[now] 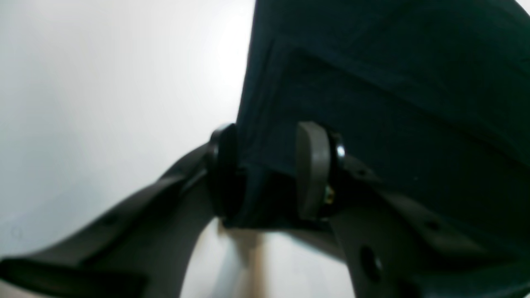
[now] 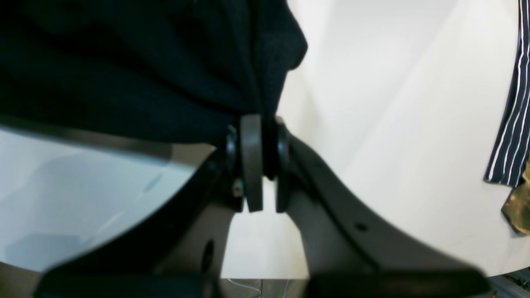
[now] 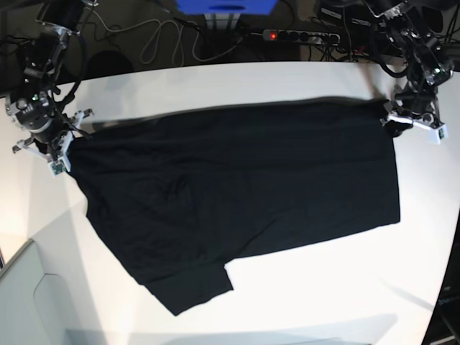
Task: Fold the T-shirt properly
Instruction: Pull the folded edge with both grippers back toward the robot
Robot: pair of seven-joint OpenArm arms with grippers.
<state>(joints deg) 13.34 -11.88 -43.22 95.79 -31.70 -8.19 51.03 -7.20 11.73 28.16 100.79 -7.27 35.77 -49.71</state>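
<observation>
The black T-shirt (image 3: 237, 194) lies spread wide on the white table (image 3: 330, 287), plain side up, with one sleeve pointing at the front edge. Its far edge runs taut between both grippers. On the base view's right, my left gripper (image 3: 397, 123) holds the far right corner. In the left wrist view a thick bunch of T-shirt (image 1: 393, 103) fills the gap between the left gripper's (image 1: 269, 174) pads. On the base view's left, my right gripper (image 3: 61, 147) holds the far left corner. Its wrist view shows the right gripper (image 2: 265, 165) pinched tight on the T-shirt's (image 2: 124, 70) hem.
A power strip (image 3: 298, 34), cables and a blue box (image 3: 226, 6) sit behind the table's far edge. A striped dark cloth (image 2: 511, 124) lies at the right edge of the right wrist view. The table's front left corner (image 3: 29, 251) is cut at a slant.
</observation>
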